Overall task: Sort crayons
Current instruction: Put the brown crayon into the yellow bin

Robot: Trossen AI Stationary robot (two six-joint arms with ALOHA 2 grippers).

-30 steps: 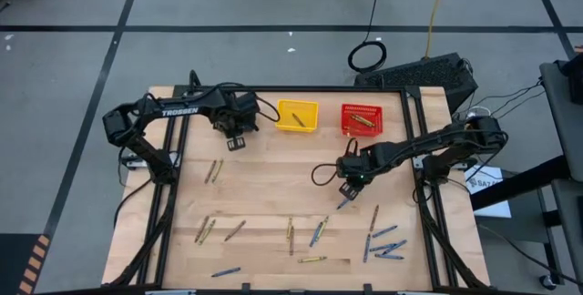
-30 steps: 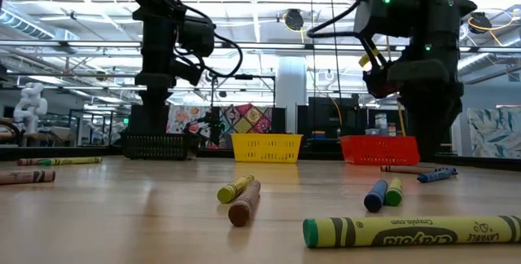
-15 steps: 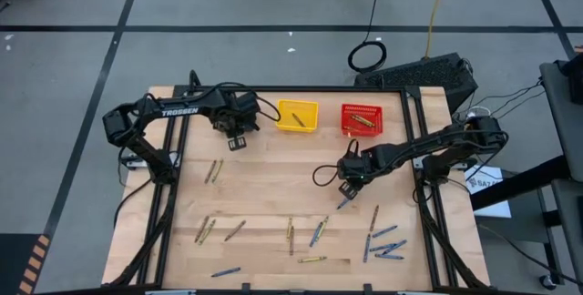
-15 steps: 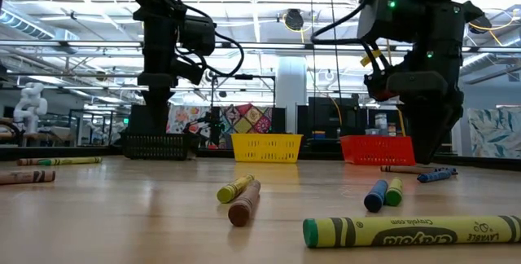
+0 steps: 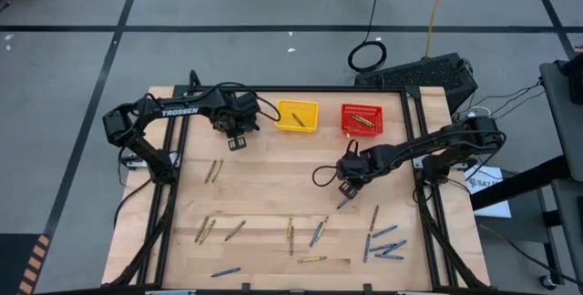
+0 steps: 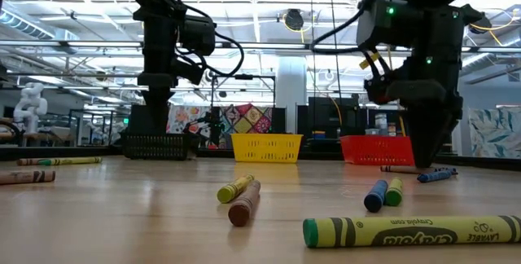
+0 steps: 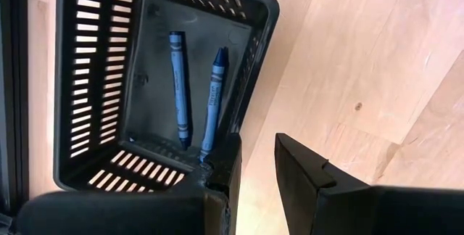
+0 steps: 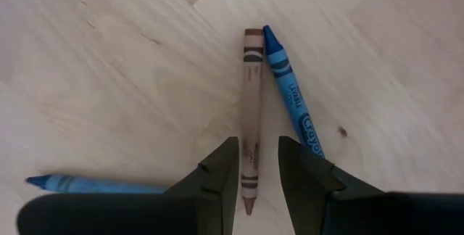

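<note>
High view, layout: pale wooden table with three mesh baskets in a row along the far edge, presumably one per colour.
Left tool: hangs over the black slotted plastic basket, fingers a narrow gap apart with nothing between them; it looks like a spot for dropping blue ones.
Black basket contents: two blue paper-wrapped crayons lie side by side on its floor.
Yellow mesh basket: holds one olive stick.
Red mesh basket: holds olive sticks.
Loose crayons: scattered over the near half of the table, so most of the sorting looks undone.
Right tool: low over the table's middle right, fingers narrowly parted astride the tan-brown paper-wrapped crayon, aligned to pinch it across its width; not yet closed on it.
Neighbour: a blue crayon lies just beside the brown one, tips nearly meeting, which is likely why the fingers stand so narrow.
</note>
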